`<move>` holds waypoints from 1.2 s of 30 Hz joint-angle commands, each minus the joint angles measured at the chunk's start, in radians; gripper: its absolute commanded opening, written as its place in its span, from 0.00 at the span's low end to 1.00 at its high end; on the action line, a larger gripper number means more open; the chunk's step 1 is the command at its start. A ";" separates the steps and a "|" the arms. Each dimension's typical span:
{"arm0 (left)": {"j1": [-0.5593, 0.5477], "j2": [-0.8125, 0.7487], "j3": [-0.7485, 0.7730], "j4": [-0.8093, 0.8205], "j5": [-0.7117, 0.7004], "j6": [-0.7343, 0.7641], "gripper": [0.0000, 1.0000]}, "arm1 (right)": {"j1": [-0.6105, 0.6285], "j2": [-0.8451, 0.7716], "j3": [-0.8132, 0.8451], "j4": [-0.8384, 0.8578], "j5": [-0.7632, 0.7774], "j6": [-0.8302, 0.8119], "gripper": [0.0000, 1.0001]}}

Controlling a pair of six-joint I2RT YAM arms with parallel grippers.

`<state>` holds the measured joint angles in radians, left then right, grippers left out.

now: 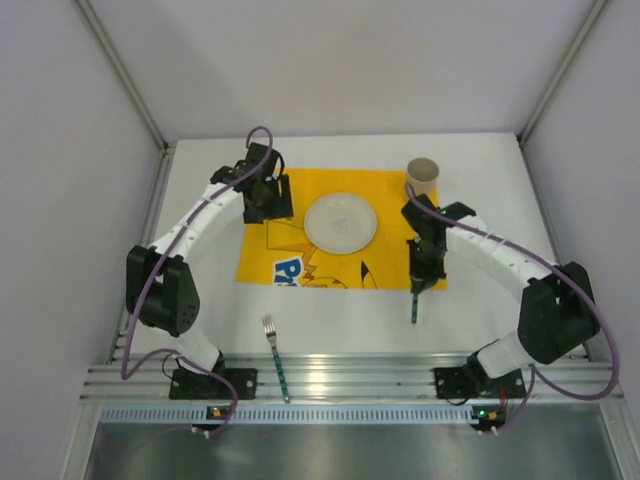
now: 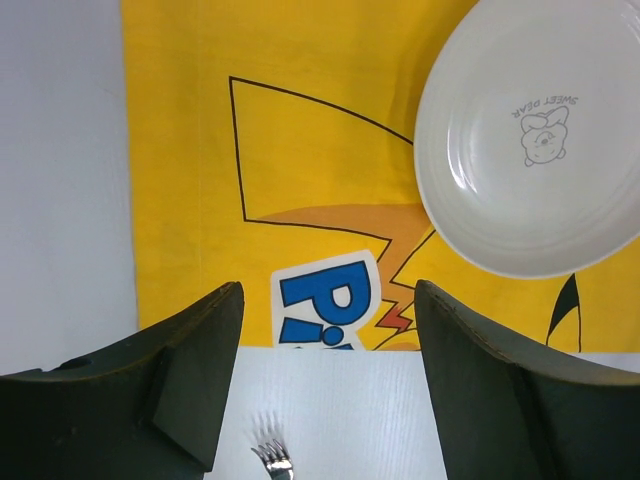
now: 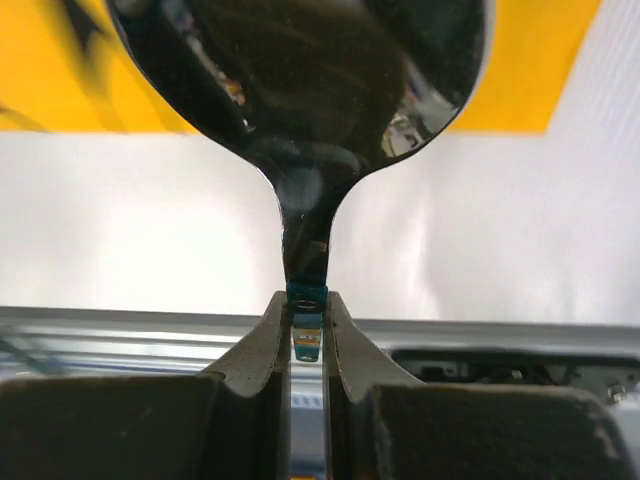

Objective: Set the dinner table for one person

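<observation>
- Top external view: the white surface (image 1: 350, 330) fills the middle of the frame between grey walls, and a ribbed rail (image 1: 350, 380) runs along its lower edge.
- Left hand (image 1: 265, 195) (image 2: 328, 295) is over the upper left corner of the placemat. Its fingers stand wide apart and there is nothing between them.
- A fork (image 1: 275, 355) (image 2: 272, 460) lies on the bare surface at lower left of centre. Its tines point to the top of the frame and its handle reaches the rail.
- A yellow cartoon placemat (image 1: 300, 250) (image 2: 200, 200) lies flat in the centre.
- A white plate (image 1: 341, 222) (image 2: 530, 140) sits on the upper middle of the placemat.
- A tan paper cup (image 1: 423, 177) stands upright on the upper right corner of the placemat.
- Right hand (image 1: 420, 275) (image 3: 307, 310) is at the lower right corner of the placemat. Its fingers are pressed on the teal handle of a spoon (image 1: 414, 305) (image 3: 300, 80). I cannot tell if the spoon touches the surface.
</observation>
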<state>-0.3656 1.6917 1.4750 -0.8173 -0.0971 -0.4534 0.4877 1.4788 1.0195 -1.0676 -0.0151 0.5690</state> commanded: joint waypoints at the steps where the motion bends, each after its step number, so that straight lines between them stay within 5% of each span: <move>1: 0.004 -0.070 0.019 -0.017 -0.024 0.006 0.75 | 0.049 -0.008 0.343 -0.106 0.032 -0.011 0.00; 10: 0.027 -0.110 0.041 -0.057 -0.046 0.009 0.81 | 0.101 0.429 0.911 -0.201 0.079 -0.102 0.00; 14: 0.028 -0.160 -0.007 -0.065 -0.035 -0.001 0.86 | 0.075 0.583 0.938 -0.218 0.170 -0.147 0.00; 29: 0.028 -0.369 -0.275 -0.037 0.034 -0.085 0.86 | -0.077 0.704 0.853 -0.072 0.196 -0.274 0.00; 36: 0.008 -0.455 -0.407 -0.063 0.060 -0.137 0.84 | -0.077 0.749 0.869 -0.043 0.139 -0.282 0.54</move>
<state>-0.3458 1.3018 1.1091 -0.8608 -0.0563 -0.5522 0.4038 2.2307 1.8545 -1.1465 0.1440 0.3023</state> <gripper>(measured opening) 0.841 0.507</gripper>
